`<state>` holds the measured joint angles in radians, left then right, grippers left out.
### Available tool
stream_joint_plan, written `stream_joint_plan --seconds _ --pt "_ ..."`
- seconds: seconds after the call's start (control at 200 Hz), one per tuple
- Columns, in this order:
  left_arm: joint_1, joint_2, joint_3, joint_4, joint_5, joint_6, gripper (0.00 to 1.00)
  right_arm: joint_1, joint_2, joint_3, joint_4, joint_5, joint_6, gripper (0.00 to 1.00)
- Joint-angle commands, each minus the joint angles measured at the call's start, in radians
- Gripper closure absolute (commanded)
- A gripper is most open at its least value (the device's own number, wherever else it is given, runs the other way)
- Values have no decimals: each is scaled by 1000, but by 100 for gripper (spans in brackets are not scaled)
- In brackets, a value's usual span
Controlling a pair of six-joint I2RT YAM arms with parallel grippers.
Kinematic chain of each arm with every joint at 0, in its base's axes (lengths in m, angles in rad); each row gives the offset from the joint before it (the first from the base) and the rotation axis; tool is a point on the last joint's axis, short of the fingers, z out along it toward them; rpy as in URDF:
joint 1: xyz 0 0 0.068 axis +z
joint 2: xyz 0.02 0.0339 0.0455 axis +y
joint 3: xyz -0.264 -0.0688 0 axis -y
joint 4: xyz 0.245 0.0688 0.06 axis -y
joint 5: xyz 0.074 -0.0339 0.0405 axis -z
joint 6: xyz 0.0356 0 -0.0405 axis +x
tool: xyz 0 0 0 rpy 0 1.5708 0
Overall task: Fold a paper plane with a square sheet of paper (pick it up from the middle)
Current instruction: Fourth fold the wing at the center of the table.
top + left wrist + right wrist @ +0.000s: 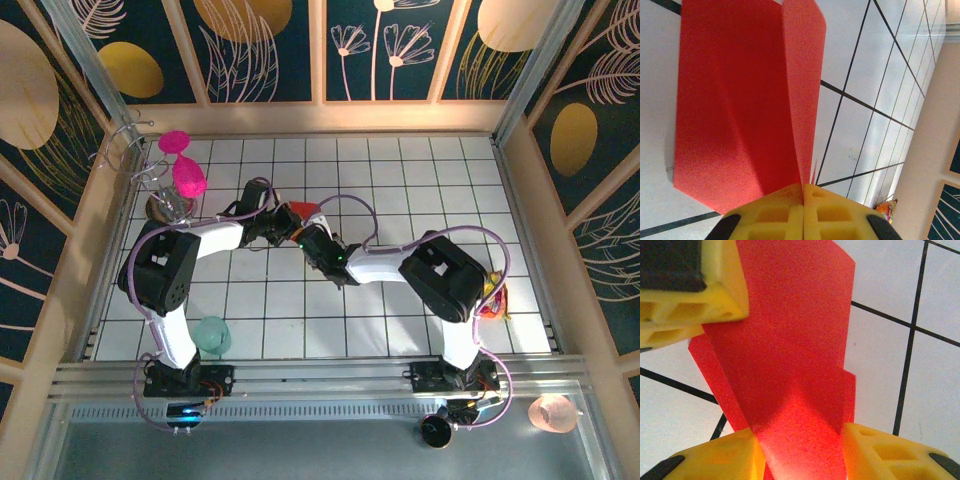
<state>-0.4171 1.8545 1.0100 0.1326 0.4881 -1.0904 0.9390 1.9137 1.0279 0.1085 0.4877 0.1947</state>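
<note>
Arms (215, 238) bent inward, meeting at centre; left gripper (803, 189) pinching paper sheet (735, 100), right gripper (801, 442) spread astride it.

Magenta goblets (188, 178) sit at the tiled table's (400, 170) far-left corner, a teal cup (212, 335) nearer.

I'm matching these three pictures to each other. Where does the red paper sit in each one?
Top external: the red paper is a small patch near the centre.
Left wrist: left and centre, its fold pinched by the left fingers at the bottom.
Right wrist: centre, running down between the right fingers.
Shared landmark: the black-lined white tiles.
</note>
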Motion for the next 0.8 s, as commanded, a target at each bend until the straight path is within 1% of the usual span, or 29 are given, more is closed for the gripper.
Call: stream_joint_plan --seconds 0.0,0.23,0.405,0.516,0.561,0.626,0.796 --pt "-5 9 25 -30 -5 0 93 19 22 23 14 64 -34 56" --pt "-5 10 30 -34 -5 0 93 37 25 15 22 79 -43 56" --pt "-5 9 29 -37 -5 1 92 37 25 13 25 89 -44 58" --pt "-5 7 30 -40 -8 2 91 37 20 6 28 95 -49 63" --pt "-5 7 30 -41 -9 3 90 37 19 5 28 97 -54 67" --pt "-5 8 30 -42 -9 4 89 37 18 2 27 100 -60 70" --pt "-5 8 35 -46 -12 7 85 37 13 -9 31 107 -67 74"
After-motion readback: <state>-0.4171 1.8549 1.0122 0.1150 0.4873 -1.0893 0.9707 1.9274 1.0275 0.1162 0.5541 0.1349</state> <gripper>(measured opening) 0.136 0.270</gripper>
